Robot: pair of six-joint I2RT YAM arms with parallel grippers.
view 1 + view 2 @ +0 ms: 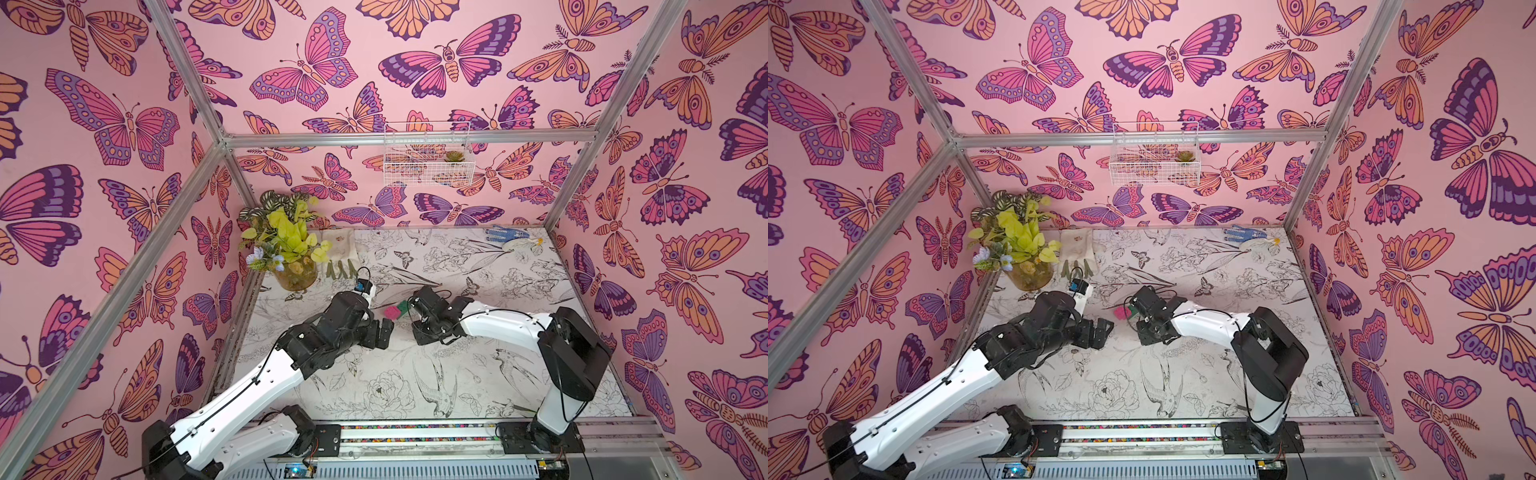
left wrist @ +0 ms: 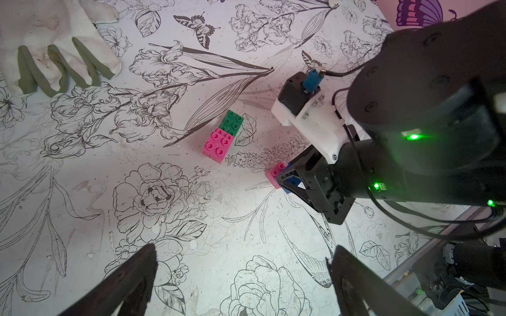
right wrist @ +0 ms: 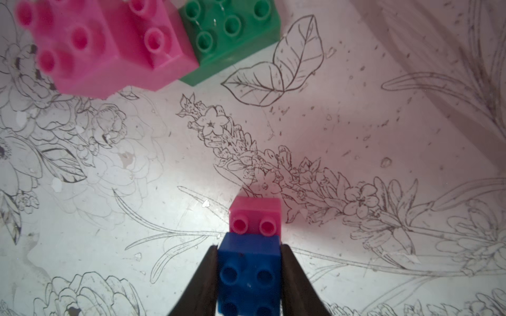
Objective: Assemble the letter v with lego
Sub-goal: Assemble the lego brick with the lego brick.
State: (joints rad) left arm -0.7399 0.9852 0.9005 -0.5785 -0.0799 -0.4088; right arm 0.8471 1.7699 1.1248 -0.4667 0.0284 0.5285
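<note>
Gripping the blue brick (image 3: 249,270) in our clenched right jaws, left jaws released, we risk misaligned studs tipping the green base (image 3: 232,35).

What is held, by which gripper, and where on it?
Right gripper: small blue studded plastic brick, clamped by its opposite sides, a pink studded brick joined to it. Left gripper: nothing.

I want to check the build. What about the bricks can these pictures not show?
Pink bricks and green brick: right wrist view, blurred, cut by the edge.
Blue brick: its sides covered by the right hand, its end cut off.
In a top view: bricks too small to count.
</note>
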